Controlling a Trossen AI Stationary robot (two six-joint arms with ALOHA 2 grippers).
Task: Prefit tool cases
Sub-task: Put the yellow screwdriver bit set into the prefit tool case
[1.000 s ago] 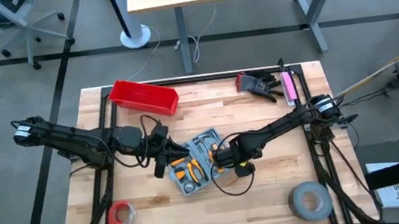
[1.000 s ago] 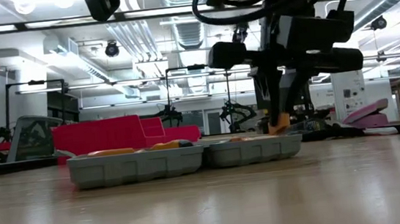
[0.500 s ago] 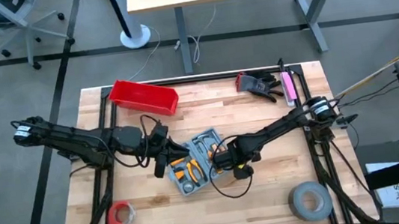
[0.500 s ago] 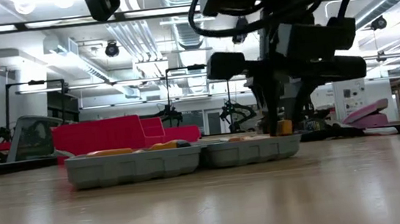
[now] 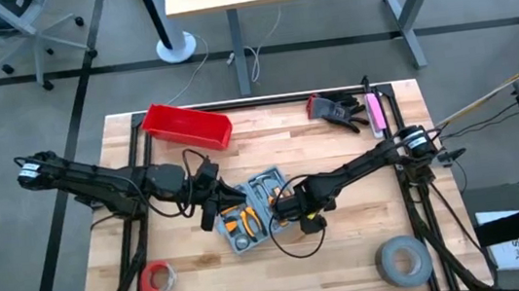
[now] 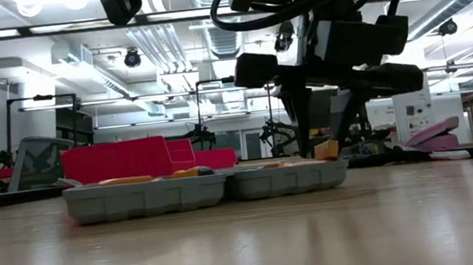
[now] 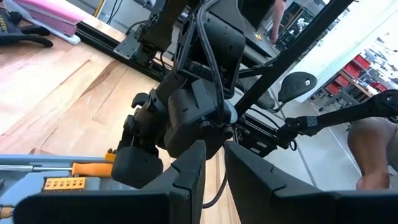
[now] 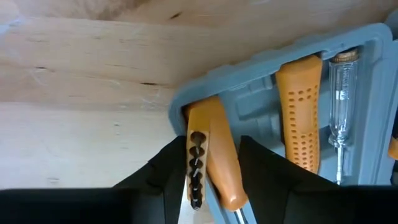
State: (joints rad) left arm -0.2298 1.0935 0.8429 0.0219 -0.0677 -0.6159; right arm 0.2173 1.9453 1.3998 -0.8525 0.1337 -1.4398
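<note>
Near the middle of the wooden table (image 5: 349,243) lies the tool case (image 5: 252,211), opened flat, a grey-blue plastic shell with two halves side by side and grey moulded recesses inside. Orange-handled tools (image 5: 241,223) fill its left half; in the low view it sits as a shallow grey tray (image 6: 207,187) with orange showing over its rim.

At the case's left edge is the left gripper (image 5: 210,206), its two dark fingers (image 7: 186,180) drawn close together with only a thin slit between them; they hold nothing that can be seen.

At the case's right edge is the right gripper (image 5: 293,210), lowered over the near corner. Its fingers (image 8: 165,171) stand partly apart on either side of an orange tool handle (image 8: 211,155) that lies in a corner recess of the case (image 8: 261,87). Whether the pads touch the handle cannot be told. Beside it rests a second orange handle (image 8: 301,118) and a clear-handled tool (image 8: 341,99).
</note>
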